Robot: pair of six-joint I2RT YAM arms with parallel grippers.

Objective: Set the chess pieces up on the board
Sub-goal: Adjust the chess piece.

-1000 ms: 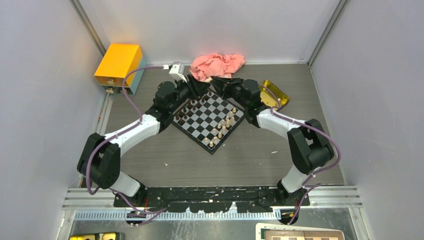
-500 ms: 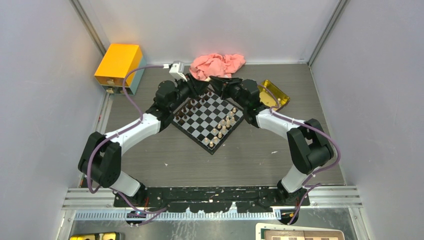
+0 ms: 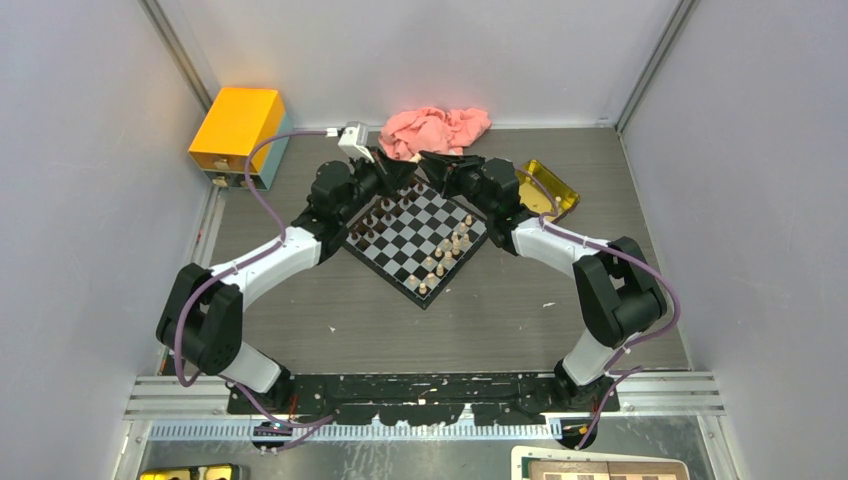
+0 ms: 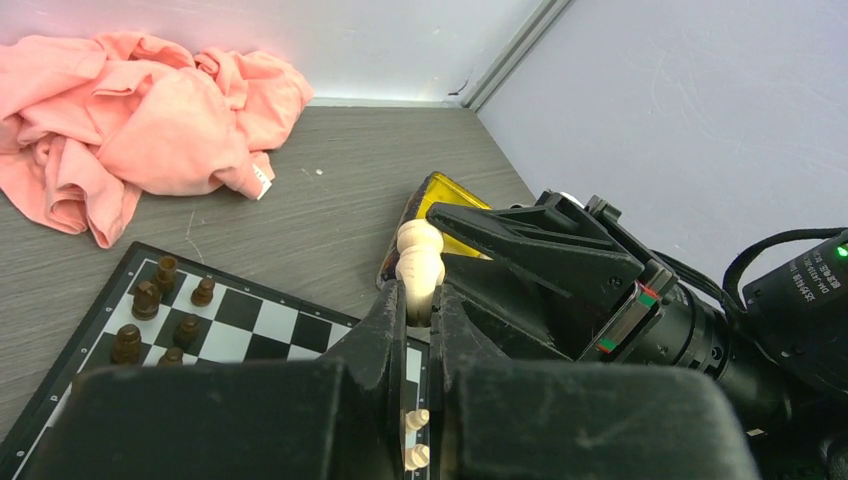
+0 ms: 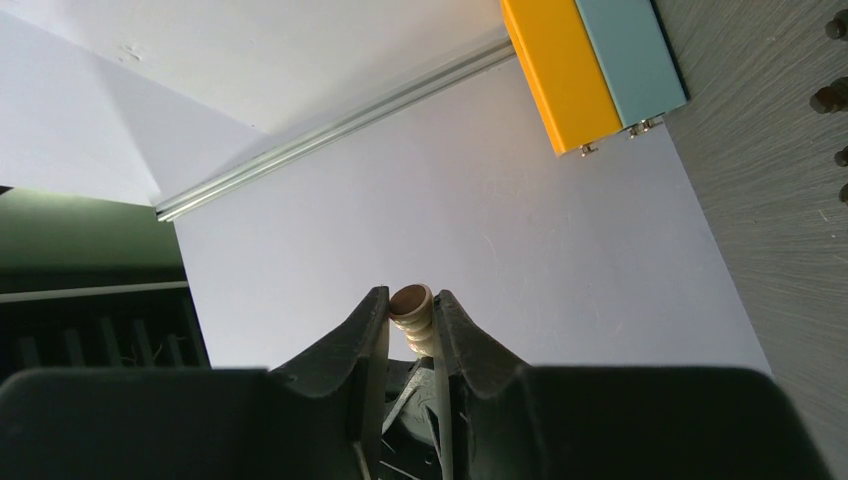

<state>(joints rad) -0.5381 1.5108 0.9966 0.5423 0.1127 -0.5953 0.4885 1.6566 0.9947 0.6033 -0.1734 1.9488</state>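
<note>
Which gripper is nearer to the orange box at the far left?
Left. The left gripper is right of the orange box; the right gripper faces it from the farther side, both gripping one pale piece.

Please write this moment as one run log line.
phase: handover | left gripper: shut on pale piece | right gripper: shut on pale piece | place: by board far corner

Bare middle of the board (image 3: 417,236) between rows of chess pieces (image 3: 452,243); pink cloth (image 3: 435,130) just beyond.
</note>
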